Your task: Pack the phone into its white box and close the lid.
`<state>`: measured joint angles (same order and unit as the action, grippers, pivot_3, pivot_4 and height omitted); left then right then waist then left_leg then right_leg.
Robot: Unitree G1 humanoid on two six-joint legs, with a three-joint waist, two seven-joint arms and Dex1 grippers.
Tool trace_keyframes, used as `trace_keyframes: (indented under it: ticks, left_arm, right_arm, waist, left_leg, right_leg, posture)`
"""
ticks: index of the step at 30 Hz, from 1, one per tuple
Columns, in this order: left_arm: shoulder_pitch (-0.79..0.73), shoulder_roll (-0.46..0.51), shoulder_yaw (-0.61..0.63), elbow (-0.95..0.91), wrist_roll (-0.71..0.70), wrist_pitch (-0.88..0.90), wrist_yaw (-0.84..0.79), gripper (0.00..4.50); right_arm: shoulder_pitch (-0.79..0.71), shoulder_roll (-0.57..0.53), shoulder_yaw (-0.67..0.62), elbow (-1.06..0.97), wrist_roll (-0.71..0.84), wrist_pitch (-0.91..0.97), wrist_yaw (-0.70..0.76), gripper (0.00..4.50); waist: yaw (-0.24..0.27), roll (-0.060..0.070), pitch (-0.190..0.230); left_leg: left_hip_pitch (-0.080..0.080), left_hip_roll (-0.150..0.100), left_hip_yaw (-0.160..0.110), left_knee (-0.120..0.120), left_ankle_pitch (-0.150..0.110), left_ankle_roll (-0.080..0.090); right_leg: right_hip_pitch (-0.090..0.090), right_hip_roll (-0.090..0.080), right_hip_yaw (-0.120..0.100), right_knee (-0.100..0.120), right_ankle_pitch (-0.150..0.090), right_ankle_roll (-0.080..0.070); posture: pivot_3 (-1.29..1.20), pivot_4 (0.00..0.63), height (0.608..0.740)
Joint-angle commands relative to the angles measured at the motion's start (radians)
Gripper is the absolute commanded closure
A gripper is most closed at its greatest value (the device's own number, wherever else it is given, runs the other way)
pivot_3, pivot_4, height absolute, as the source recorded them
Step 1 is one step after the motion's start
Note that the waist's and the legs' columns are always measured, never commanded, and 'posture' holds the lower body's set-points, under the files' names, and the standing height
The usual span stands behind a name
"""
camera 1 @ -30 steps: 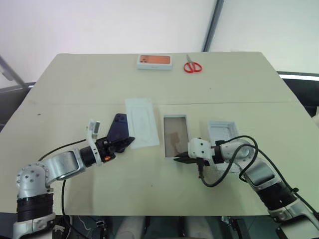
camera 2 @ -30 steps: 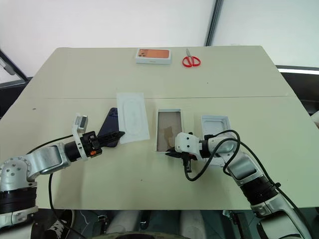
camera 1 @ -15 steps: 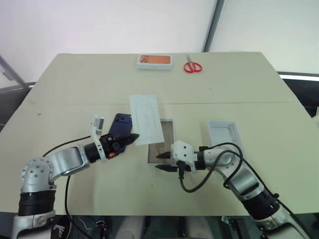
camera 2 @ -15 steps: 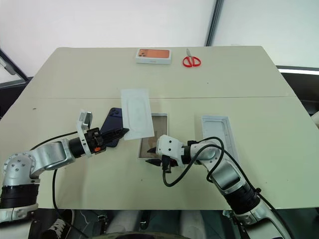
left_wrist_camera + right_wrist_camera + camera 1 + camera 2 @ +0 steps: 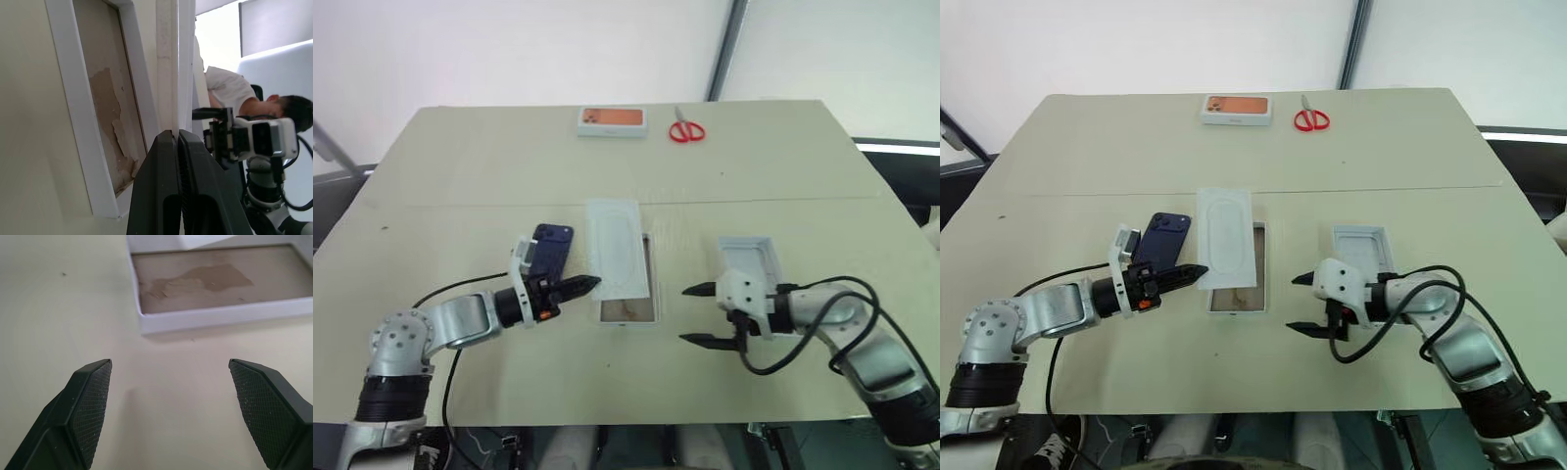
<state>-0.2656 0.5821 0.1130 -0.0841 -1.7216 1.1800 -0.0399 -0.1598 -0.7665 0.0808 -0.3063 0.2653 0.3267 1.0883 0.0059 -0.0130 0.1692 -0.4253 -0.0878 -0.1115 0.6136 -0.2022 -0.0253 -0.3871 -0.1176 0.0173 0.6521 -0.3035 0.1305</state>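
Observation:
The white box (image 5: pixel 628 320) lies open mid-table, its brownish floor partly showing. A flat white insert (image 5: pixel 616 245) lies slanted over its far and left part. My left gripper (image 5: pixel 590 284) is shut on the insert's near edge; the left wrist view shows the thin white sheet pinched between the fingertips (image 5: pixel 168 147), beside the white box (image 5: pixel 73 98). The dark navy phone (image 5: pixel 549 252) sits just behind that gripper. My right gripper (image 5: pixel 685 314) hangs open to the right of the box, its jaws wide and empty. The lid (image 5: pixel 748 262) lies inside-up further right.
A white box with an orange picture (image 5: pixel 612 119) and red scissors (image 5: pixel 686 130) lie at the table's far edge. A person (image 5: pixel 230 93) is seen beyond the table in the left wrist view. Bare tabletop lies in front of the box and grippers.
The right gripper slid the white box leftward, then opened and drew back to the right. The left gripper moved right, bringing the insert over the box.

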Motion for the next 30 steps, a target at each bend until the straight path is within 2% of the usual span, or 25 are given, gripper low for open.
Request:
trace_keyframes:
  ticks: [1,11,12,13,14,17,22,30]
  left_arm:
    - [-0.038,-0.006,-0.033,0.032,0.079,0.018,-0.058,4.5]
    - [-0.059,-0.048,-0.041,0.066,0.179,0.05,-0.125,4.5]
    - [-0.06,-0.05,-0.04,0.065,0.185,0.053,-0.127,3.87]
    - [-0.061,-0.052,-0.038,0.063,0.191,0.054,-0.13,3.63]
    - [-0.062,-0.054,-0.035,0.062,0.196,0.056,-0.133,3.63]
    - [-0.062,-0.059,-0.02,0.063,0.181,0.069,-0.134,2.59]
    - [-0.066,-0.048,-0.002,0.012,0.165,0.068,-0.135,0.15]
    - [-0.064,0.008,0.02,-0.039,0.157,0.079,-0.126,0.15]
  right_arm:
    - [0.014,0.021,-0.091,0.035,0.047,-0.043,-0.035,0.5]
    - [0.037,0.031,-0.078,0.035,0.021,-0.092,-0.081,0.5]
    - [0.037,0.032,-0.074,0.038,0.016,-0.099,-0.085,0.45]
    - [0.037,0.032,-0.071,0.04,0.013,-0.103,-0.086,0.45]
    - [0.036,0.033,-0.069,0.042,0.011,-0.106,-0.087,0.45]
    - [0.029,0.034,-0.069,0.057,0.007,-0.118,-0.091,0.45]
    - [0.01,0.043,-0.052,0.082,-0.001,-0.141,-0.089,0.45]
    - [-0.037,0.063,-0.03,0.131,-0.012,-0.167,-0.083,0.45]
  waist:
    - [0.004,0.0,0.0]
    - [0.005,0.0,0.0]
    - [0.005,0.0,0.0]
    - [0.005,0.0,0.0]
    - [0.005,0.0,0.0]
    - [0.005,0.0,0.0]
    - [0.005,0.0,0.0]
    - [0.004,0.0,0.0]
  left_leg:
    - [0.0,0.0,0.0,0.0,0.0,0.0]
    - [-0.001,-0.001,0.0,0.001,0.0,0.0]
    - [-0.001,-0.001,0.0,0.001,0.0,0.0]
    - [-0.001,-0.001,0.0,0.0,0.0,0.0]
    - [-0.001,-0.001,0.0,0.0,0.0,0.0]
    - [-0.001,-0.001,0.0,0.0,0.0,0.0]
    - [-0.001,-0.001,0.0,0.001,0.0,0.0]
    - [-0.001,-0.001,0.0,0.0,0.0,0.0]
  right_leg:
    - [0.0,0.0,0.0,0.0,0.0,0.0]
    - [0.0,0.0,0.0,0.0,0.0,0.001]
    - [-0.001,0.0,0.0,0.0,0.0,0.001]
    - [-0.001,0.0,0.0,0.0,0.0,0.001]
    - [-0.001,0.0,0.0,0.0,0.0,0.001]
    - [-0.001,0.0,0.0,0.0,0.0,0.001]
    - [0.0,0.0,0.0,0.0,0.0,0.001]
    - [-0.001,0.0,0.0,0.0,0.0,0.001]
  posture:
    - [0.0,0.15,0.74]
    - [0.0,0.15,0.74]
    - [0.0,0.15,0.74]
    - [0.0,0.15,0.74]
    - [0.0,0.15,0.74]
    - [0.0,0.15,0.74]
    - [0.0,0.15,0.74]
    - [0.0,0.15,0.74]
